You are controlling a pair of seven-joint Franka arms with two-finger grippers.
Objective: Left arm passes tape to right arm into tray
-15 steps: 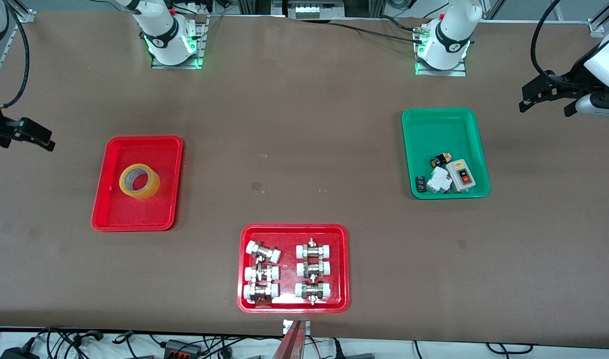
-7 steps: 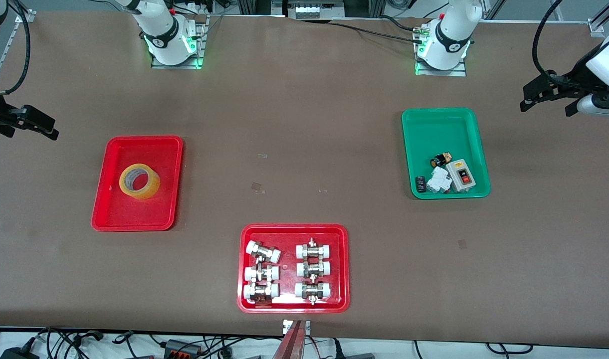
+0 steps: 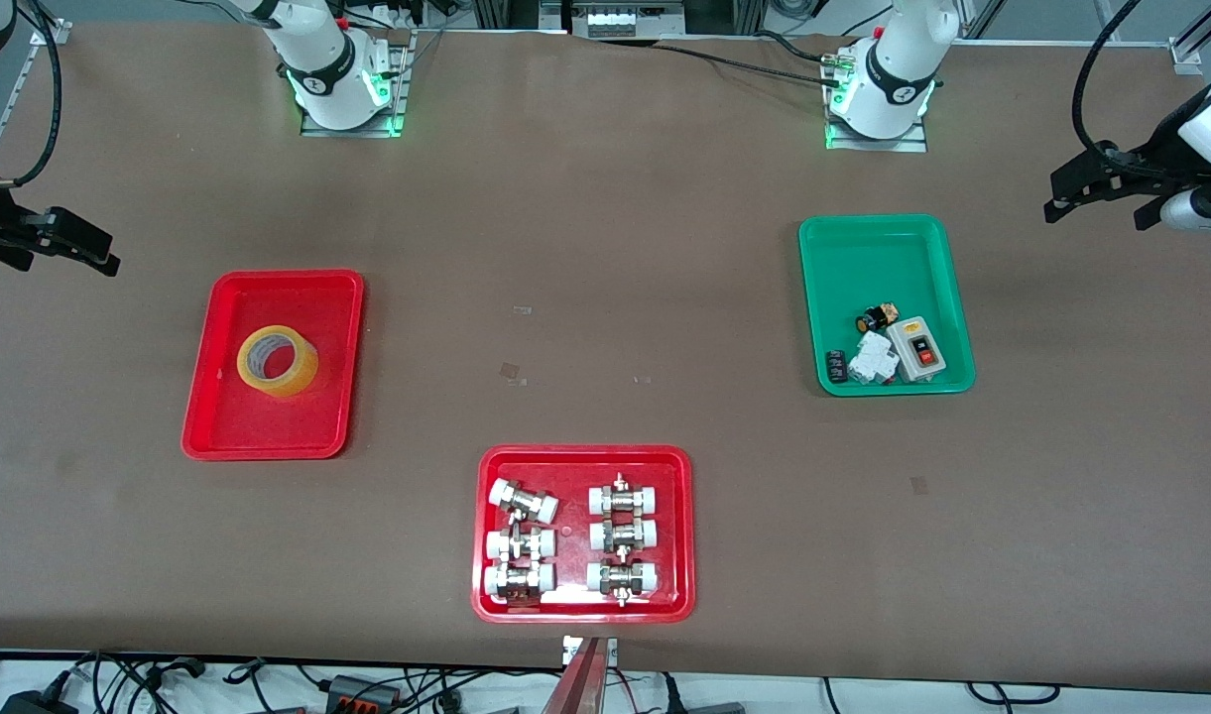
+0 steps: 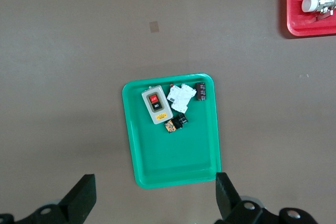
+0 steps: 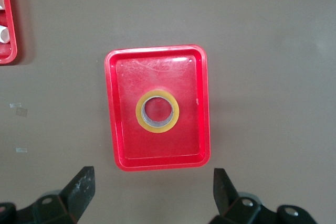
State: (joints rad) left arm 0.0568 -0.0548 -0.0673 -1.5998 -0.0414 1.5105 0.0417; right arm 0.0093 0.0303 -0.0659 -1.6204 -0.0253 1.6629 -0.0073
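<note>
The tape [image 3: 278,360], a yellow translucent roll, lies flat in the plain red tray [image 3: 268,426] toward the right arm's end of the table. The right wrist view shows the tape [image 5: 157,111] in the middle of the tray [image 5: 157,66]. My right gripper [image 3: 89,253] is open and empty, up in the air over the table's edge at the right arm's end, apart from the tray; its own view shows it [image 5: 152,198] open. My left gripper [image 3: 1101,210] is open and empty, high over the left arm's end; its own view shows it [image 4: 155,203] open.
A green tray [image 3: 883,248] with small electrical parts lies toward the left arm's end; it also shows in the left wrist view [image 4: 173,166]. A red tray [image 3: 585,461] with several white-capped metal fittings lies near the front edge, between the two other trays.
Both grippers have barely moved. The tape and the trays have not moved.
</note>
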